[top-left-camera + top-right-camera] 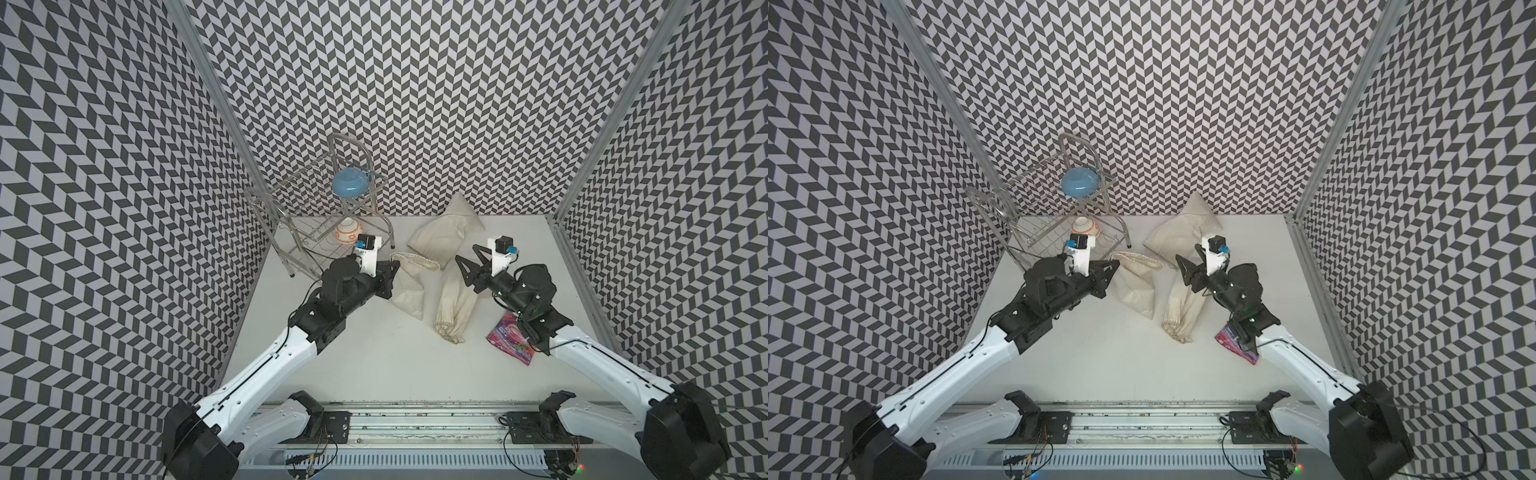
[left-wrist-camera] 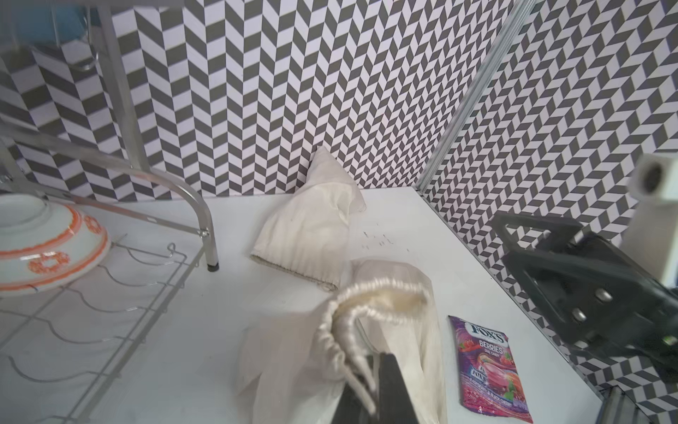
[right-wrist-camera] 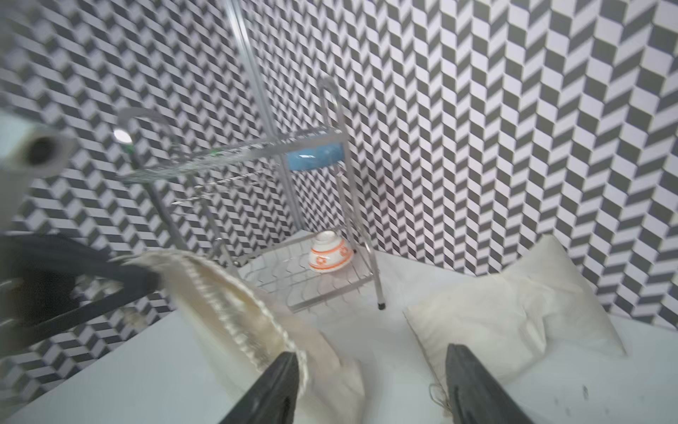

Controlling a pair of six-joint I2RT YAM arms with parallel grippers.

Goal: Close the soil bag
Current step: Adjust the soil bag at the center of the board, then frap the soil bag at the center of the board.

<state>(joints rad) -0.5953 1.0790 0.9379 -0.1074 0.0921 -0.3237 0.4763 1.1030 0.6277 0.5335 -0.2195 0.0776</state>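
Left gripper [image 1: 395, 265]: pinched the soil bag [image 1: 409, 286] at its gathered mouth.
Right gripper [image 1: 466, 252]: fingers stood apart, empty, just right of that mouth.

We see the left arm [image 1: 266, 370] and right arm [image 1: 602, 363] in white shells, with black joints, black wrists and thin black cables [image 1: 308, 296] alongside. The left hand [image 1: 395, 268] and right hand [image 1: 466, 253] are black, with triangular fingers [image 1: 465, 268], under white camera mounts [image 1: 368, 259].

I see a metal rack [image 2: 123, 91] in the far corner, a blue bowl [image 1: 350, 184] on its upper shelf, a white-orange bowl [image 1: 349, 232] overturned below, and a candy packet [image 1: 513, 338] on the surface [image 1: 374, 353].
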